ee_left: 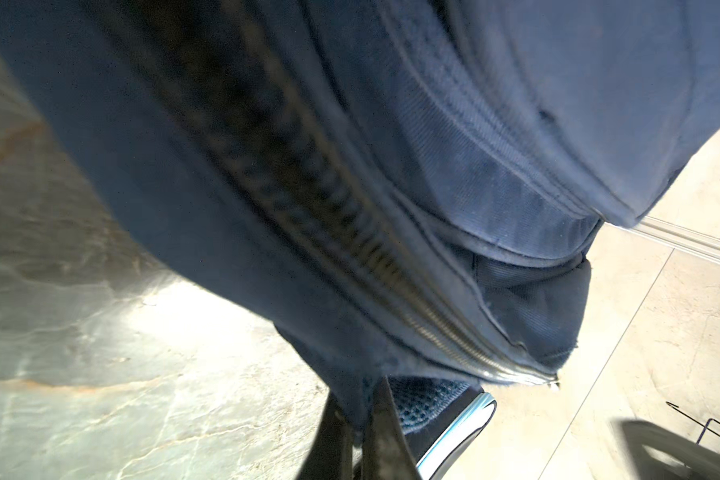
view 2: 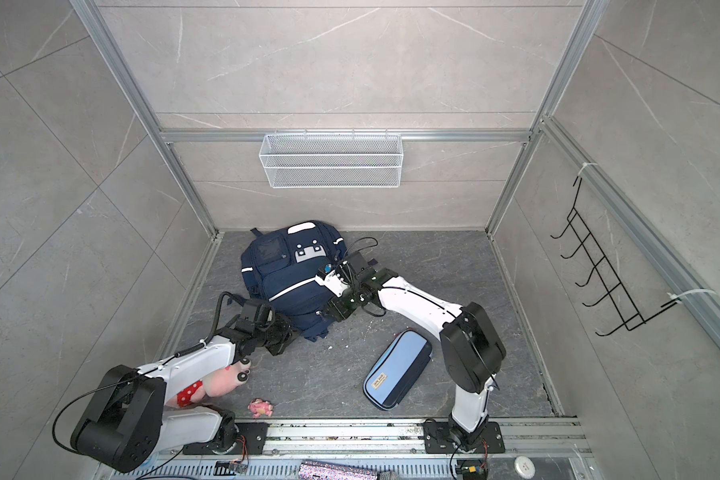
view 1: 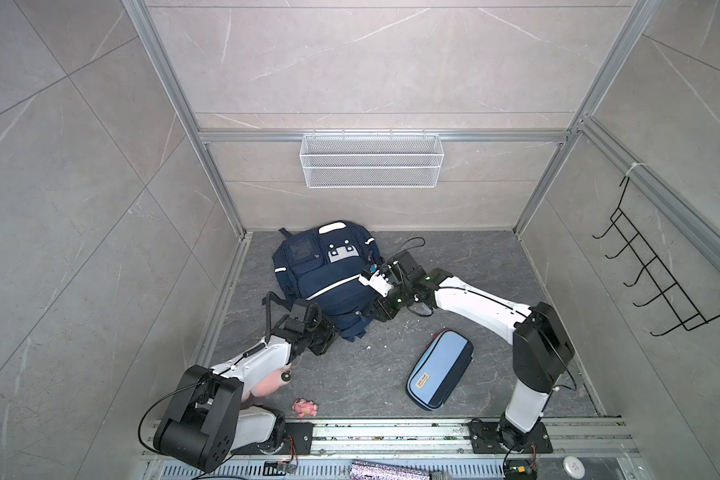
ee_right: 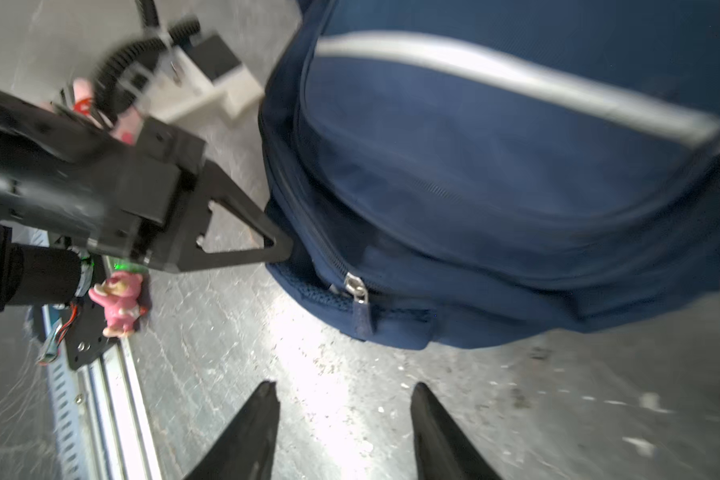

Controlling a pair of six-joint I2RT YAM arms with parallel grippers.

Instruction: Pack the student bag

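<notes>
The navy student bag (view 1: 325, 274) (view 2: 292, 278) lies front-up on the dark floor near the back wall, in both top views. My left gripper (view 1: 336, 332) (ee_left: 358, 411) is shut on a fold of the bag's fabric (ee_left: 391, 166) at its near bottom edge, beside a closed zip. In the right wrist view the left gripper's fingertips (ee_right: 281, 245) press into the bag (ee_right: 495, 166). My right gripper (view 1: 373, 312) (ee_right: 344, 386) stands open just off the bag's near right corner, with bare floor between its fingers. A zip pull (ee_right: 360, 307) hangs in front of it.
A light-blue and navy pencil case (view 1: 439, 370) lies on the floor at the front right. A pink plush (view 1: 267, 384) sits under the left arm, with a small pink figure (view 1: 305, 407) near the front rail. A white wire basket (view 1: 371, 160) hangs on the back wall.
</notes>
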